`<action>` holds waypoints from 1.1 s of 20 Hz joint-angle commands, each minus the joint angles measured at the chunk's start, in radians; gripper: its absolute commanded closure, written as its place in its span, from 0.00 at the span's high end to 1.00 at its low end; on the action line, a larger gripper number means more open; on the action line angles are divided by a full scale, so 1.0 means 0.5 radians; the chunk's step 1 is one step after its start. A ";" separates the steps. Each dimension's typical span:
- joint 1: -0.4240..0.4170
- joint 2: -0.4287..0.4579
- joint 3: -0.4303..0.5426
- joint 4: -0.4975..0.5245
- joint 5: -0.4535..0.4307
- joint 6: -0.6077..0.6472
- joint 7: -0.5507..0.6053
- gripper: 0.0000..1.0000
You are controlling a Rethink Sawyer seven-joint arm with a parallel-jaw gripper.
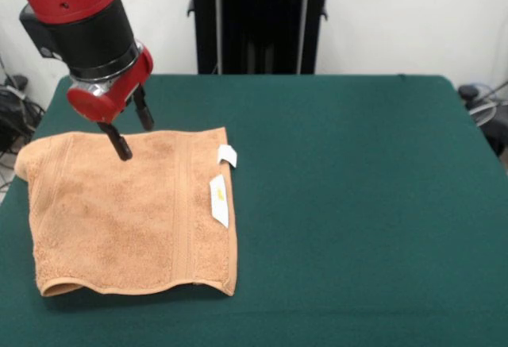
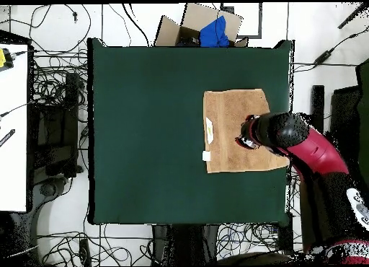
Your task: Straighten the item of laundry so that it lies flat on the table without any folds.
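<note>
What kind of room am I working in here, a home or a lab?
Most likely a lab or test cell, not a home. The green table stands alone on a floor strewn with cables, a black frame stands behind it, and only a towel lies under the gripper.

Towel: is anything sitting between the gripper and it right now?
Nothing visible. The open gripper hangs right over the towel near its middle, with only bare table around.

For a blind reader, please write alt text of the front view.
An orange-tan towel, folded double, lies on a dark green table, two white tags on its edge. A red and black arm's open gripper hangs over the towel's middle.
</note>
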 commanded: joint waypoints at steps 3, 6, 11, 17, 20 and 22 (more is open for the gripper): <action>0.090 0.020 0.081 0.147 0.031 -0.192 0.615 1.00; 0.063 -0.003 0.111 0.238 0.046 -0.316 0.625 1.00; 0.045 0.004 0.143 0.305 0.059 -0.453 0.632 1.00; 0.044 0.061 0.157 0.301 0.079 -0.522 0.623 1.00; 0.060 0.094 0.128 0.293 0.070 -0.551 0.640 1.00; 0.070 0.112 0.108 0.287 0.066 -0.563 0.655 1.00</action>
